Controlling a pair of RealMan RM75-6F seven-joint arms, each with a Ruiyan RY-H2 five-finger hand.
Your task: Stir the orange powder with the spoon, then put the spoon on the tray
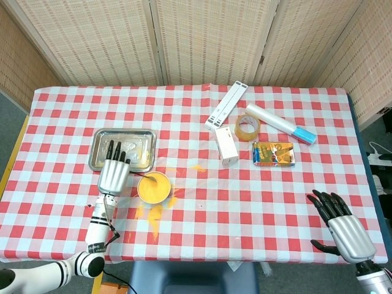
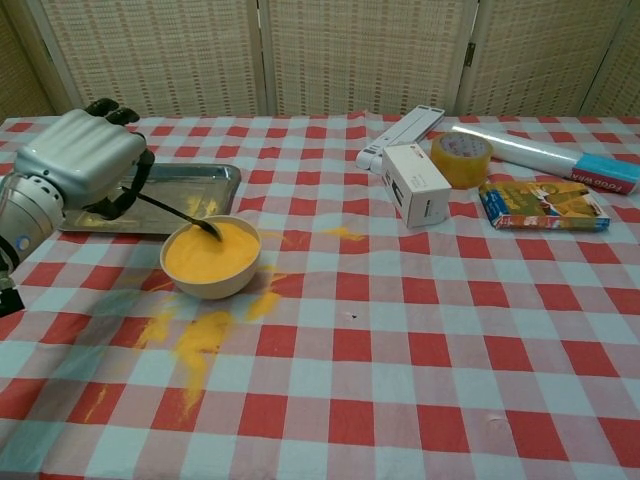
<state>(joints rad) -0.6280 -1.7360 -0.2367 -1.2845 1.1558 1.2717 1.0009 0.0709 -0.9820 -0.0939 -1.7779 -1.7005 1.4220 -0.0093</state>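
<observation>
A cream bowl (image 2: 212, 262) (image 1: 153, 187) full of orange powder stands just in front of the metal tray (image 2: 216, 178) (image 1: 124, 149). My left hand (image 2: 84, 160) (image 1: 114, 172) hovers over the tray's near edge, left of the bowl, and grips the handle of a dark spoon (image 2: 178, 212). The spoon slopes down to the right, with its tip in the powder just behind the bowl's middle. My right hand (image 1: 342, 228) hovers near the table's front right corner, fingers spread and holding nothing; the chest view does not show it.
Orange powder (image 2: 198, 338) is spilled on the checked cloth in front of the bowl. At the back right lie a white box (image 2: 417, 185), a tape roll (image 2: 460, 159), a blue packet (image 2: 544, 204), a film roll (image 2: 545, 156) and a white strip (image 2: 400, 135).
</observation>
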